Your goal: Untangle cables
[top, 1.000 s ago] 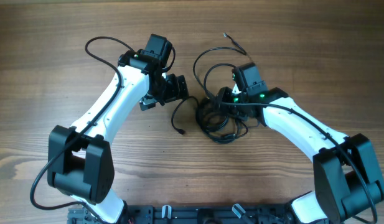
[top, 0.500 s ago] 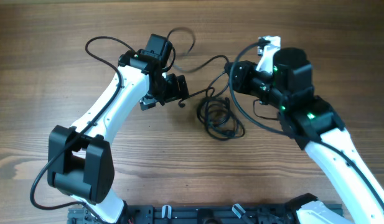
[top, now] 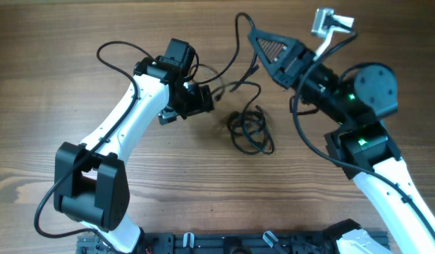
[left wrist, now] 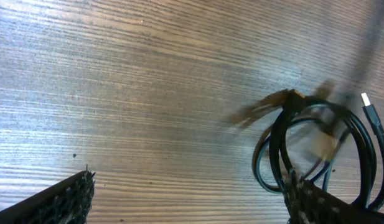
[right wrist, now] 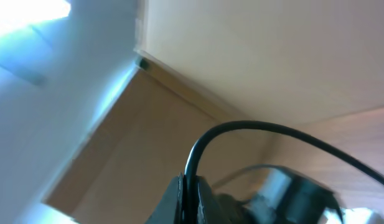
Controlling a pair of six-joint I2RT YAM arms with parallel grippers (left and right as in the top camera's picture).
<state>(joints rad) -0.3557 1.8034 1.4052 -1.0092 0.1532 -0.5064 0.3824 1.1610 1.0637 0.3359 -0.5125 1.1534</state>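
Step in hand: drawing one cord clear of the tangle, as I judge it; the separating is only begun.
Right claw: clenched on a thin black cord and held high above the surface, over its far right part. Its own wrist view shows the cord pinched between the fingertips.
Left claw: released, jaws wide apart, low over the surface just left of the heap, grasping nothing.
Lifted cable: arcs out of the right claw, then trails down toward the surface between the two arms. I cannot tell whether its lower end is free of the heap.
Bundle of cables: lies looped on itself near the middle of the surface, between the arms and well off every edge. The left wrist view shows a silvery plug at its side.
Next move: probably carry the lifted cable sideways, away from the bundle, with a slow pull in case a loop snags. The left claw could pin the heap so it does not drag along.
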